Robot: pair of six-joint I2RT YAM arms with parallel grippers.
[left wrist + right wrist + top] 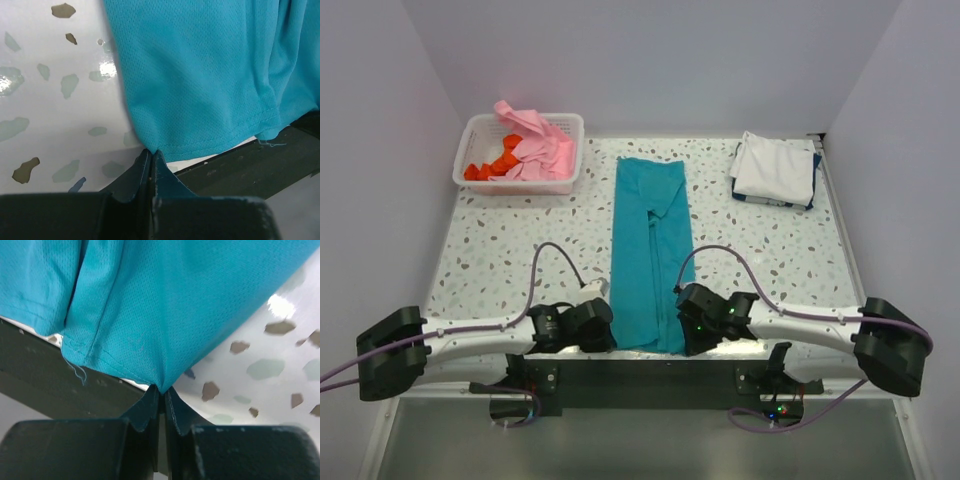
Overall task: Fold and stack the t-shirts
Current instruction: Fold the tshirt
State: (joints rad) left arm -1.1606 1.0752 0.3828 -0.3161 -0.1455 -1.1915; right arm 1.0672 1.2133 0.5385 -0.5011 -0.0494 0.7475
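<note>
At the near edge of the table (500,260), the left gripper (151,152) and right gripper (162,389) are each clamped on a hem corner of the teal t-shirt (650,250), which lies folded lengthwise between them.

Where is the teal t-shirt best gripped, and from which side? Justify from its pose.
At its two near hem corners, one per claw, coming low from the near edge of the table. The teal t-shirt lies flat as a narrow strip, hem at that edge, so those corners are exposed. The left claw and right claw are shut on them.
</note>
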